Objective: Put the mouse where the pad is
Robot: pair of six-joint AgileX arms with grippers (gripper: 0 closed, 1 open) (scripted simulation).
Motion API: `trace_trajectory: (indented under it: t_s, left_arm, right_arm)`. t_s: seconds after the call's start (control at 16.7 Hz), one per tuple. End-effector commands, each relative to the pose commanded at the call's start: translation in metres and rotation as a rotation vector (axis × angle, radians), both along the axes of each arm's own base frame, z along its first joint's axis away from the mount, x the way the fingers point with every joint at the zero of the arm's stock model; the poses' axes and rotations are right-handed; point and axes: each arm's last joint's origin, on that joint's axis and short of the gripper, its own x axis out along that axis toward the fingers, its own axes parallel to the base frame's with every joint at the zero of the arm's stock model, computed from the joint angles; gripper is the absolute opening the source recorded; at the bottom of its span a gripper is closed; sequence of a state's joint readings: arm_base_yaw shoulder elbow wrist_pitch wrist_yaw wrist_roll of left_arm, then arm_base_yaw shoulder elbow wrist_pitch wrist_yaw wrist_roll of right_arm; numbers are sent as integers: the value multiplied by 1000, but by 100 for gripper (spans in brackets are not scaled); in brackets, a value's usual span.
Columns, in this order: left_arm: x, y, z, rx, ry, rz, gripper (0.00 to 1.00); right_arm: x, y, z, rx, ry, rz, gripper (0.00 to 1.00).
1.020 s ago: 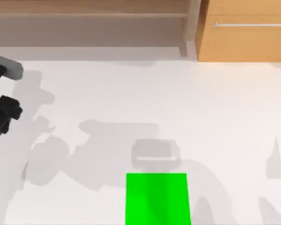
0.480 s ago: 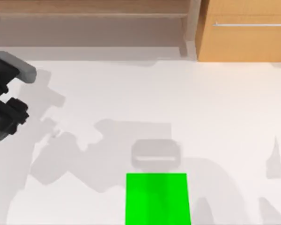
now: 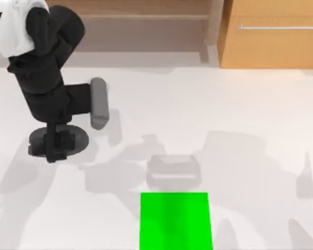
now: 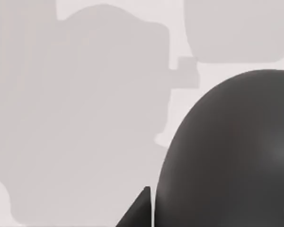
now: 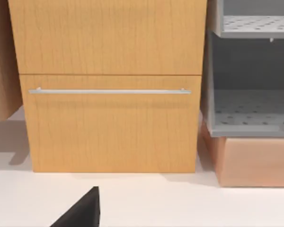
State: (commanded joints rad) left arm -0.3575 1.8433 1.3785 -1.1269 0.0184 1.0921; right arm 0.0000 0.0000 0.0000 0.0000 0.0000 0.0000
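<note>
White, matte bench seen from above, backed by a wood-grain cabinet with a thin metal bar handle. Left arm – glossy black, bulky – reaches in over the bench's left side; the left gripper points down, clenched around the mouse, a smooth dark grey oval showing on either side of it. Pad: flat, bright green rectangle at the near edge, centre, well apart from the mouse. A faint grey rounded-rectangle shadow lies just beyond it.

Left wrist view: the mouse as a large rounded dark dome beside a black fingertip, over white bench with soft grey shadows.

Right wrist view: the right gripper as a black wedge – grip state cannot be told – facing the wood-grain cabinet and a grey perforated shelf unit.
</note>
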Motion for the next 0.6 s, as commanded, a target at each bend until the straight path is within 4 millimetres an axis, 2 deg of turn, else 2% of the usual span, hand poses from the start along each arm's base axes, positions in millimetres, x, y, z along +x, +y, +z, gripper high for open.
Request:
trace_trajectory:
  t_s: [0.24,0.6]
  left_arm:
    - [-19,-62,-6,-9,7,-523,0]
    - [-70,-142,-12,-28,5,-1257,0]
  right_arm:
    - [0,0,0,0,0,0,100]
    - [0,0,0,0,0,0,100]
